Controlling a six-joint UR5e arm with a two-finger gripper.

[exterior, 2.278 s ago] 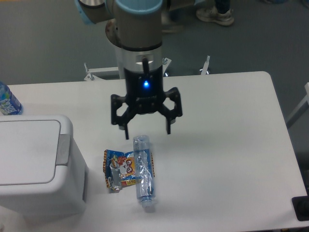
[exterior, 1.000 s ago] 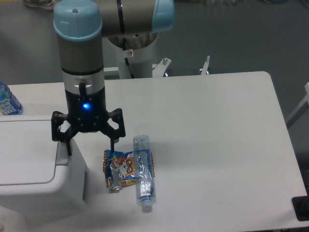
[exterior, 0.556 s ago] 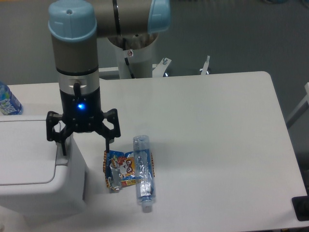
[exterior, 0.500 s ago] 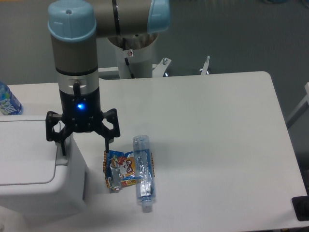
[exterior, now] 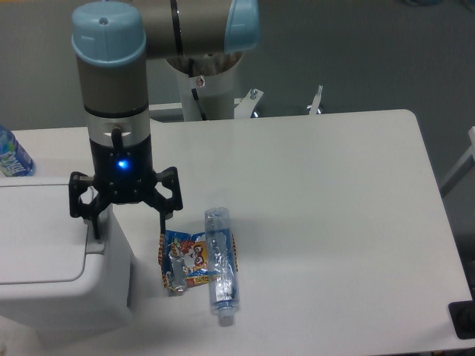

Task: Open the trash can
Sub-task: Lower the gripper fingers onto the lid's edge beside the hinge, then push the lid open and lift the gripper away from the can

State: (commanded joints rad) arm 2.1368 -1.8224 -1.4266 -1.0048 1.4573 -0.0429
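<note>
So the gripper (exterior: 128, 225) is hanging over the right edge of the trash can (exterior: 56, 256), jaws spread wide apart and holding nothing. One fingertip is sitting right at the grey push-bar (exterior: 96, 231), the other is dangling past the bin's side over the table (exterior: 334, 208). The bin itself is sitting at the table's front left corner with its lid down. Just right of it, a clear plastic bottle (exterior: 220, 265) is lying on a colourful snack wrapper (exterior: 182, 259). Another bottle (exterior: 12, 154) is peeking in at the left edge.
</note>
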